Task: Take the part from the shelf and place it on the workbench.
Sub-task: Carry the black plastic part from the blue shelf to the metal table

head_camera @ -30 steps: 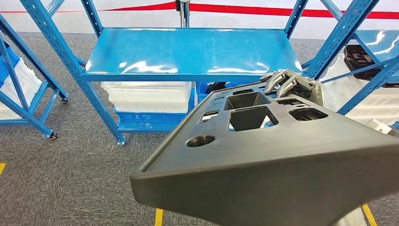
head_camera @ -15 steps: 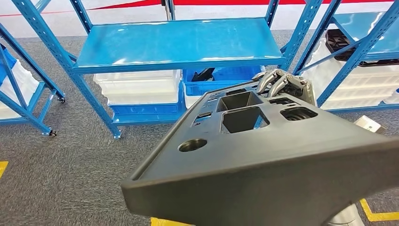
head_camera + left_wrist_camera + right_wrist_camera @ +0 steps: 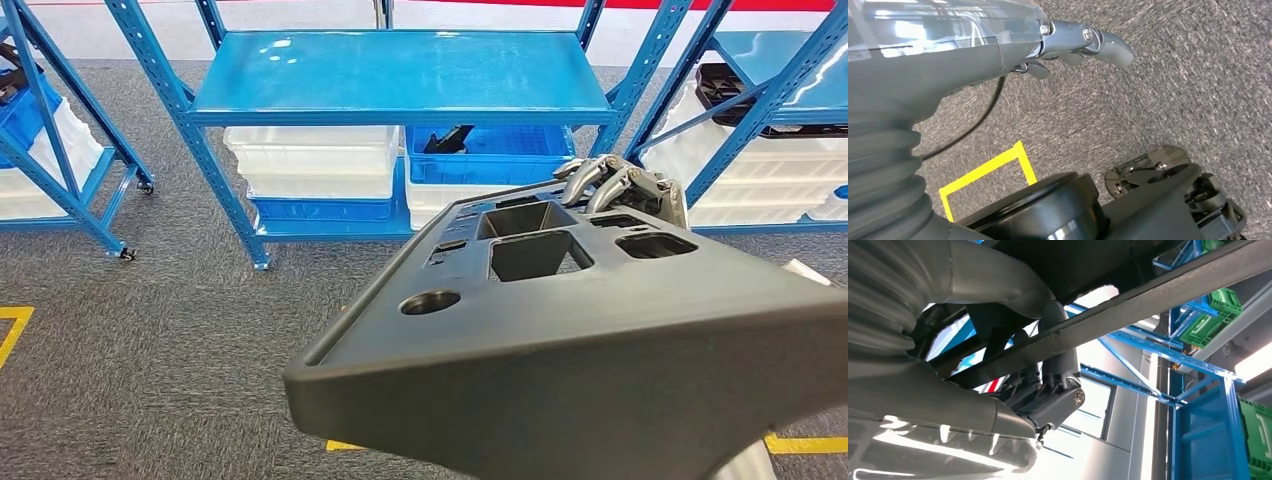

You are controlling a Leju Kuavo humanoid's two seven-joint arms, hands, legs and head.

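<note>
A large black moulded part (image 3: 560,340) with square openings and a round recess spreads across the lower right of the head view, close to the camera. My right hand (image 3: 620,185) grips its far edge, fingers curled over the rim. From the right wrist view I see the part's dark underside (image 3: 1128,310) resting across my right hand (image 3: 1048,390). The blue shelf (image 3: 400,75) stands beyond it, its top board bare. My left hand (image 3: 1068,42) hangs over grey carpet with its fingers loosely apart and nothing in them.
White bins (image 3: 315,160) and a blue bin (image 3: 490,145) sit low in the shelf. More blue racks stand at left (image 3: 60,130) and right (image 3: 770,90), the right one with a black part (image 3: 730,85). Yellow floor tape (image 3: 12,325) marks the carpet.
The whole picture has shifted: the camera has moved, and the shelf now sits higher and a little further right. The part stays in my right hand in the same pose.
</note>
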